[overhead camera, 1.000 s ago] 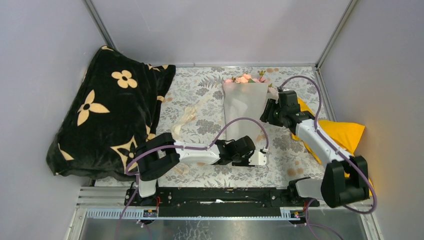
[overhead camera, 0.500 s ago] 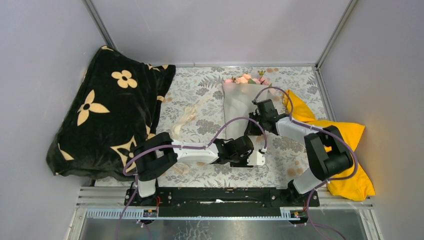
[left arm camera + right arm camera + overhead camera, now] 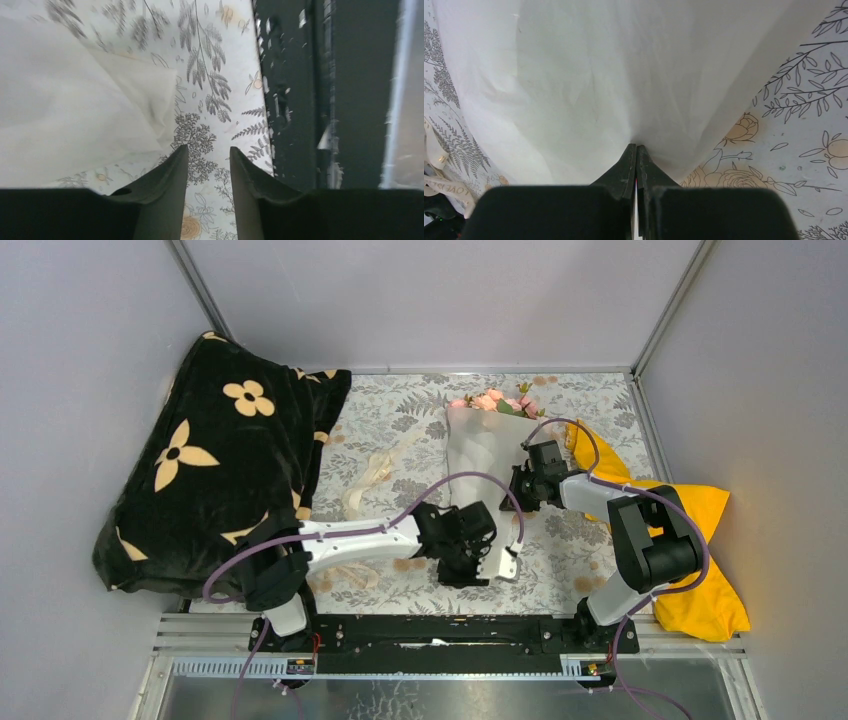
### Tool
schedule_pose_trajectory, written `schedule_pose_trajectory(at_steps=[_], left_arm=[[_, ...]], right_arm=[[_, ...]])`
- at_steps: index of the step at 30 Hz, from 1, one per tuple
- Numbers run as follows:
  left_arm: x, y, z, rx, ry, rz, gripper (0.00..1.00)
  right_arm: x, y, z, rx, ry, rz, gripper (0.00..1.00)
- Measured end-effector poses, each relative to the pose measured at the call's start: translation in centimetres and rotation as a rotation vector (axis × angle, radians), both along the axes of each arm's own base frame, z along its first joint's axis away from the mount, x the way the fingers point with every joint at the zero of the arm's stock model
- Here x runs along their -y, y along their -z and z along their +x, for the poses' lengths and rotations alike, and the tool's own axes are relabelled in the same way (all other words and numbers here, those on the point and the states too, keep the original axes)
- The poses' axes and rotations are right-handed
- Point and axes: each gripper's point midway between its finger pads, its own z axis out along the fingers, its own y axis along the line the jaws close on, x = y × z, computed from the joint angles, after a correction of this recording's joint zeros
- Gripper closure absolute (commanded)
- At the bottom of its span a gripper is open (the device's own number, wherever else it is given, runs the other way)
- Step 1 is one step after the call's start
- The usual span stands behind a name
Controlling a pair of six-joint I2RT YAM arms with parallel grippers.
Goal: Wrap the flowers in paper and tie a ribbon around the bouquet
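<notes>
Right wrist view: your right gripper, spread a second ago, now pinches the paper at its right edge | judged: folding over the flowers can begin | left gripper half spread, empty, just beside the paper's near corner | paper lies mid-table, flowers toward its far edge.

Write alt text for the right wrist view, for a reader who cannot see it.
The right gripper is shut, pinching the white paper, which fills most of the view. Floral tablecloth shows at right, and a bit of the left gripper at lower left.
</notes>
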Motion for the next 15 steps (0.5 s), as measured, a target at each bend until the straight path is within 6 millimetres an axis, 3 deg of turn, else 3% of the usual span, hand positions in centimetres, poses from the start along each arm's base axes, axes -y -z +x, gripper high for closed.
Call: schedule_pose_trajectory(at_steps=[3,5,7,9,11,15], left_arm=[[1.3,-4.0,0.5,-0.047,0.002,-0.083,0.81],[2.5,-6.5,3.2,-0.027,-0.065,-0.173,0.92],[3.1,-7.3,6.1,0.017,-0.148,-0.220,0.94],[3.3,-6.3,8.8,0.063,-0.223,-0.220,0.94],[3.7,-4.1,10.1,0.082,-0.257,-0.188,0.92],[3.5,0.9,9.8,0.084,-0.264,-0.105,0.91]], right_arm=[[-0.1,0.0,0.0,-0.001,-0.003,0.005,1.00],[-0.2,-0.1,-0.1,-0.003,-0.007,0.011,1.00],[-0.3,-0.1,-0.1,-0.004,-0.009,0.015,1.00],[-0.3,-0.1,-0.2,-0.005,-0.011,0.018,1.00],[-0.4,-0.1,-0.2,-0.005,-0.012,0.019,1.00],[-0.3,-0.1,-0.2,-0.006,-0.012,0.020,1.00]])
